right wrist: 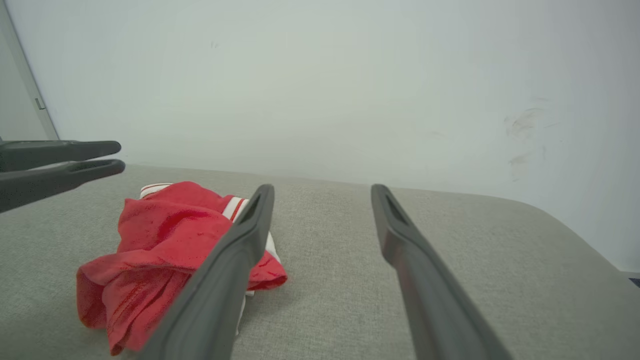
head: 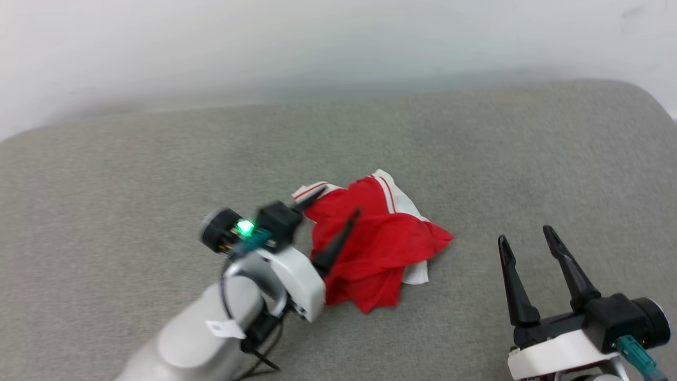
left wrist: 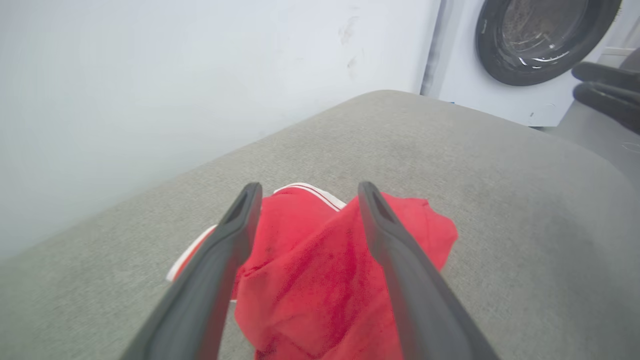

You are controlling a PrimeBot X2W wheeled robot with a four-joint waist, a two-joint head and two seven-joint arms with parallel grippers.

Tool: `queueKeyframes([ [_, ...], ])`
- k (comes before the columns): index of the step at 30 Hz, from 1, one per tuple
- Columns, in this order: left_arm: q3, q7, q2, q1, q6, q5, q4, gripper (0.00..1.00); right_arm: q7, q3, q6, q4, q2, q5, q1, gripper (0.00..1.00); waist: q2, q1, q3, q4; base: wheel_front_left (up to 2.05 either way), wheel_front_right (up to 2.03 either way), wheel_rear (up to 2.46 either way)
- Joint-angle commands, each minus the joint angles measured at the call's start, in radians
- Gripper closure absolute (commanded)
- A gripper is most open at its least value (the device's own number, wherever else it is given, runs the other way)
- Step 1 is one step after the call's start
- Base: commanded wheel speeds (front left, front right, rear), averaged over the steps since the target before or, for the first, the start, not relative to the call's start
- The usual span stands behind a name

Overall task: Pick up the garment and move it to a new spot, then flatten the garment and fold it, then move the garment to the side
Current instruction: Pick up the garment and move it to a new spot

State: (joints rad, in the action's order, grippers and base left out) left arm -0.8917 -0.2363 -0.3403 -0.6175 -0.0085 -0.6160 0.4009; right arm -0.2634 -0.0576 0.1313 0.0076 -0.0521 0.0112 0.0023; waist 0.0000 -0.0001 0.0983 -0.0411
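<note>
Shirt lies crumpled mid-cushion. Left gripper, at its 9 o'clock, hovers spread over it, seemingly not touching. Right gripper, spread and empty, stands at 4 o'clock, well apart.

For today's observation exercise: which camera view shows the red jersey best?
Head view: nearly the whole crumpled red jersey shows. Left wrist view crops it behind two fingers; right wrist view's finger covers its right edge.

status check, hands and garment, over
Left hand open, over the garment. Right hand open, off to its right. Garment crumpled on grey cushion, not flattened. Nothing seen in the way.
</note>
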Motion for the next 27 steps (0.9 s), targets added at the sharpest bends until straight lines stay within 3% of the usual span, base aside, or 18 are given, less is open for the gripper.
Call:
queueKeyframes([
  [1, 0.018, -0.010, -0.016, 0.004, 0.014, 0.000, -0.016, 0.00, -0.002, 0.004, -0.001, 0.002, 0.003, -0.006, 0.014, 0.00, 0.0000, 0.0001, -0.036, 0.035, 0.00, 0.00, 0.00],
  [8, 0.214, -0.030, -0.107, 0.121, 0.120, 0.027, -0.185, 0.00, -0.002, 0.013, -0.001, -0.001, 0.003, -0.022, 0.045, 0.00, 0.0000, 0.0001, -0.088, 0.081, 0.00, 0.00, 0.00],
  [14, 0.413, -0.029, -0.106, 0.364, 0.163, 0.119, -0.368, 0.00, -0.002, 0.012, -0.001, -0.009, 0.003, -0.024, 0.066, 0.00, 0.0000, 0.0001, -0.099, 0.094, 0.00, 0.00, 0.00],
  [19, 0.529, -0.029, -0.032, 0.547, 0.141, 0.205, -0.457, 0.00, -0.002, 0.006, -0.001, -0.011, 0.003, -0.018, 0.073, 0.00, 0.0000, 0.0001, -0.099, 0.098, 0.00, 0.00, 0.00],
  [27, 0.617, -0.029, 0.082, 0.645, 0.046, 0.309, -0.461, 0.00, -0.002, 0.000, -0.001, -0.008, 0.003, -0.013, 0.077, 0.00, 0.0000, 0.0001, -0.097, 0.102, 0.00, 0.00, 0.00],
])
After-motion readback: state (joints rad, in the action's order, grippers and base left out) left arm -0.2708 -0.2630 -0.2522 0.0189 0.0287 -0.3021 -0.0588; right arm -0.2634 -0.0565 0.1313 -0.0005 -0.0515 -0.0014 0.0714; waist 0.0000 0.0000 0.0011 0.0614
